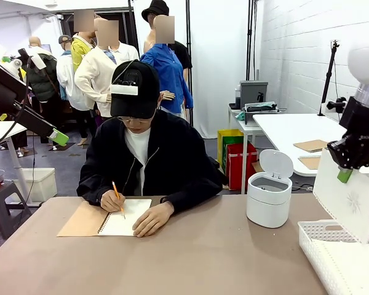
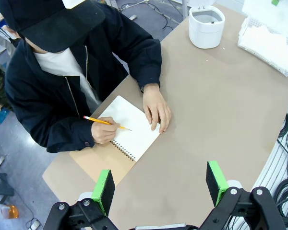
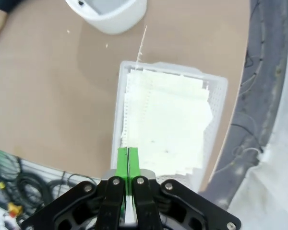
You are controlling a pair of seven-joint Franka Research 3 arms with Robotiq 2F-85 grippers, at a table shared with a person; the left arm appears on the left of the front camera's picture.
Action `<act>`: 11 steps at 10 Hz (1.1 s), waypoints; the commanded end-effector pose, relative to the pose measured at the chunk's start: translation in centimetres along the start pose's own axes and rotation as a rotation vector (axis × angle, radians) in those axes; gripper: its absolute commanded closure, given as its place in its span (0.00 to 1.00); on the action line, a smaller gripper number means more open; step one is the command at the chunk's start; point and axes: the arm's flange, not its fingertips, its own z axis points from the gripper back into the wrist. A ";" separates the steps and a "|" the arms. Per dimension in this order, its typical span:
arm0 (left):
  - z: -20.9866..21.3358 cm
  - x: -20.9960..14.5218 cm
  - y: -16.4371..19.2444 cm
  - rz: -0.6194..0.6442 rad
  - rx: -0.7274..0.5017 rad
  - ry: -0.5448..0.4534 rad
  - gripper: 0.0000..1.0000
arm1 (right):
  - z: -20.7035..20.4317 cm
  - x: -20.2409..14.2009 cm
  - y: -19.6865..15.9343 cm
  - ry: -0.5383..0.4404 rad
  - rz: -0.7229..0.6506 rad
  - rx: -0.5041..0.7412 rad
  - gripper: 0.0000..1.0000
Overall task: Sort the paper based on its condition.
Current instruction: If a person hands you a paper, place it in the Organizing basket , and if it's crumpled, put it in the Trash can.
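Looking from left to right in the front view, we find our left gripper raised high at the table's left edge, well apart from everything on it. In its own wrist view the left gripper is released, green pads spread wide with bare table between them. Beyond them sits the person, one hand holding a pencil to the notebook, the other hand flat on the page. In the front view the notebook lies open near the table's far edge, its brown cover folded out to the left, and the person's arms and hands cover its upper part.

Right of the middle stands a white bin with its lid tipped up, clear of the notebook and near the basket.

At the far right our right gripper is clenched on a sheet of paper, which hangs from the pads above the basket and hides part of its far rim. The right wrist view shows the pads of the right gripper pressed together, the sheet running edge-on away from them, and under them the basket holding a stack of white sheets with ragged, uneven edges. The bin stands just beyond the basket.
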 end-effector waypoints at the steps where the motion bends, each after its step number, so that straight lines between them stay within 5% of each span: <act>1: 0.0 0.1 -0.1 0.011 -0.002 0.002 0.00 | -1.3 -1.5 -0.6 -0.014 -0.008 0.045 1.00; 4: 0.0 0.1 -0.1 0.011 -0.002 0.002 0.00 | -4.6 -3.6 -2.4 -0.028 -0.023 0.163 1.00; 11: 0.0 0.1 -0.1 0.011 -0.002 0.002 0.00 | -11.6 -4.6 -4.7 0.029 -0.123 0.219 1.00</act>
